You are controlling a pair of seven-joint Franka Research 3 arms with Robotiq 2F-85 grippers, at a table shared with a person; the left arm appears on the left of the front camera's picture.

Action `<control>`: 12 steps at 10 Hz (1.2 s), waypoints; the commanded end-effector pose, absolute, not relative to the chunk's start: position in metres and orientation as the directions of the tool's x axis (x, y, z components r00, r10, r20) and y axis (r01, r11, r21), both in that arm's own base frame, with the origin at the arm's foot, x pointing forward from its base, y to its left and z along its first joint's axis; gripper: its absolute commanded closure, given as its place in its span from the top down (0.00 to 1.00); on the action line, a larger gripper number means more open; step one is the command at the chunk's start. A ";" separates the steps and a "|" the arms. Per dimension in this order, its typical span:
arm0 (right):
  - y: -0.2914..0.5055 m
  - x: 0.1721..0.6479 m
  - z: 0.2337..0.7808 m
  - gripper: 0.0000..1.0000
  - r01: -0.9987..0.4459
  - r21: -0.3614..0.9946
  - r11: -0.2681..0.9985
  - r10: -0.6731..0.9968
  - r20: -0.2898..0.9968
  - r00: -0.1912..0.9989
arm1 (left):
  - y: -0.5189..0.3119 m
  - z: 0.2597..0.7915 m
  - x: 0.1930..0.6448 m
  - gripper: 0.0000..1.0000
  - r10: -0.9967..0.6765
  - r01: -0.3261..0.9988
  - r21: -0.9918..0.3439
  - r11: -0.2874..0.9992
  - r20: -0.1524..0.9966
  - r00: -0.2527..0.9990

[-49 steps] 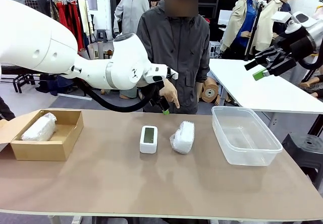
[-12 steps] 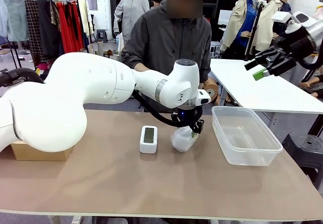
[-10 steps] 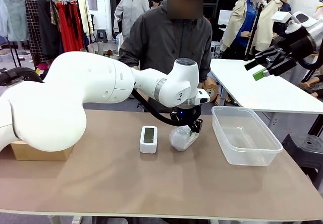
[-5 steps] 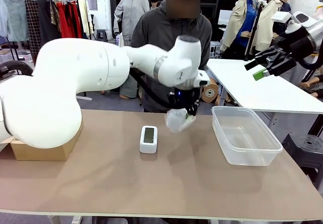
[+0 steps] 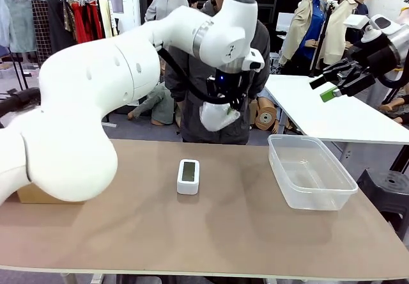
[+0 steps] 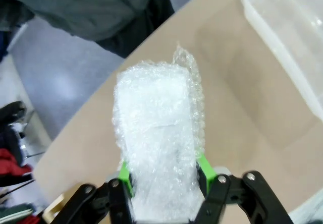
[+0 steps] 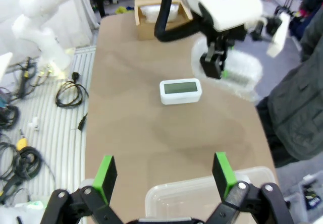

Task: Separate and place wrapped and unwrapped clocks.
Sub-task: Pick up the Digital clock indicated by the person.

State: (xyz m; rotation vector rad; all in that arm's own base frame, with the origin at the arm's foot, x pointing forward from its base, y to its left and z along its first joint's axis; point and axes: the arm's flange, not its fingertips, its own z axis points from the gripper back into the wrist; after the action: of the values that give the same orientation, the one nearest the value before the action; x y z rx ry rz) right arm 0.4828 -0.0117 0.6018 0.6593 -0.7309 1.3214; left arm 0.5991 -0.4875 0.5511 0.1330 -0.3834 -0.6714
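The clear tub (image 5: pixel 319 194) on the table's right is sitting empty, and the bare clock (image 5: pixel 188 176) is lying flat mid-table to its left. At the far left end, the cardboard box (image 7: pixel 144 30) is holding one wrapped clock (image 7: pixel 150 13). The second wrapped clock (image 5: pixel 216 116), which lay beside the bare one a second ago, is now hanging high above the table in front of the person's jacket (image 6: pixel 101 12). The left gripper (image 6: pixel 164 172) is clamping it between its green pads, its arm arching up from the left. The right gripper (image 7: pixel 164 176) is hovering raised at the right, fingers spread wide.
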 end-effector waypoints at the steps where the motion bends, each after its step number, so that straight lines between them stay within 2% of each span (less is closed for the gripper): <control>1: -0.011 0.483 0.603 1.00 -0.991 0.013 0.130 0.606 0.790 0.090 | -0.525 0.604 0.658 0.00 -0.617 0.538 0.308 0.785 0.313 0.722; 6: -0.011 0.483 0.603 1.00 -0.991 0.013 0.130 0.606 0.790 0.090 | -0.529 0.667 0.658 0.00 -0.592 0.495 0.324 0.806 0.438 0.677; 7: -0.011 0.483 0.603 1.00 -0.991 0.013 0.130 0.606 0.790 0.090 | -0.526 0.657 0.654 0.00 -0.604 0.522 0.304 0.797 0.427 0.673; 8: -0.011 0.483 0.603 1.00 -0.991 0.013 0.130 0.606 0.790 0.090 | -0.469 0.619 0.594 0.00 -0.600 0.518 0.302 0.800 0.421 0.681; 12: -0.011 0.483 0.603 1.00 -0.991 0.013 0.130 0.606 0.790 0.090 | -0.469 0.619 0.594 0.00 -0.600 0.518 0.302 0.800 0.421 0.681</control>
State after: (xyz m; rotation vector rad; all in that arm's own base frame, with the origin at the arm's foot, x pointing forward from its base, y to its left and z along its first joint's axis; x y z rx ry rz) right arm 0.4829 -0.0118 0.6018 0.6593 -0.7309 1.3213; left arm 0.5952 -0.4711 0.6126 0.1629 -0.5249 -0.6378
